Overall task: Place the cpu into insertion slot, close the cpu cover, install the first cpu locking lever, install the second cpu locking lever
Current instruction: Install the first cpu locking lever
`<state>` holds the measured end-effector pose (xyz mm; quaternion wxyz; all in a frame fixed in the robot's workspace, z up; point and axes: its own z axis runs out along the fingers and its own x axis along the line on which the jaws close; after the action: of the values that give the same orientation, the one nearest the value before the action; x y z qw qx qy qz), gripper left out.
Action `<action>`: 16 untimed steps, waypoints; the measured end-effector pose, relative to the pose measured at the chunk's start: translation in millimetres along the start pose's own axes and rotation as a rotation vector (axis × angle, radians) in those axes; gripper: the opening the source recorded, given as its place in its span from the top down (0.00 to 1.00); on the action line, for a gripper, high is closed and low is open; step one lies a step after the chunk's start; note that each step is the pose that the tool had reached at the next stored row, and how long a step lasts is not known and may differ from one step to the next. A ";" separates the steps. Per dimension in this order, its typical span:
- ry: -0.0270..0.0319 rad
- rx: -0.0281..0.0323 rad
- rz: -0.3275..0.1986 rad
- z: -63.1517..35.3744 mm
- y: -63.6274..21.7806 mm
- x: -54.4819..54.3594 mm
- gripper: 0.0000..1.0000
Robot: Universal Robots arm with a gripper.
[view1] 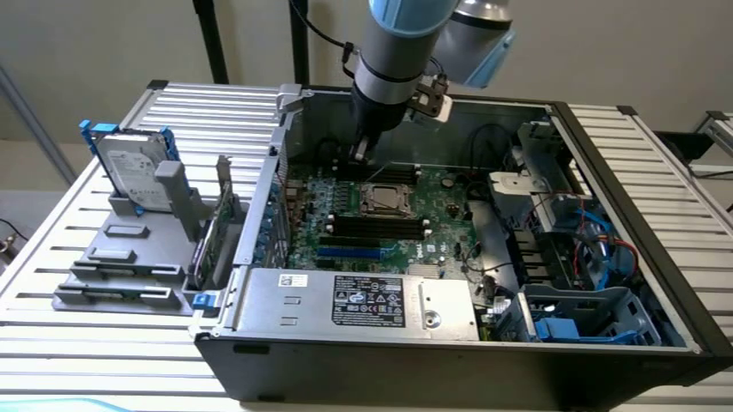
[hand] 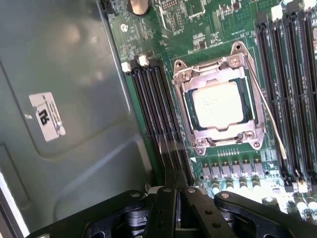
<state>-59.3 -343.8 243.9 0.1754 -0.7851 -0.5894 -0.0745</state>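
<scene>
On the slatted bench [view1: 641,146] lies the opened computer case [view1: 458,378], and the arm reaches down into it over the far edge of the green board [view1: 447,215]. The hand [hand: 176,191] hangs with its fingers clenched together, seemingly on nothing, above one bank of black memory slots [hand: 158,114]. The insertion slot [view1: 386,199] lies just beyond that bank, ahead of the fingertips. The cpu cover [hand: 220,133] looks folded down around the cpu [hand: 218,103], which sits in the slot. A thin locking lever [hand: 265,110] runs along the slot's side away from the case wall and appears unlatched, its long axis roughly parallel to the memory slots
</scene>
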 end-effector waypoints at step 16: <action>0.0137 -0.0165 0.092 15.8 6.8 -5.1 0.89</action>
<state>-55.8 -344.3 226.4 0.1762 -0.8122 -0.5508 -0.0767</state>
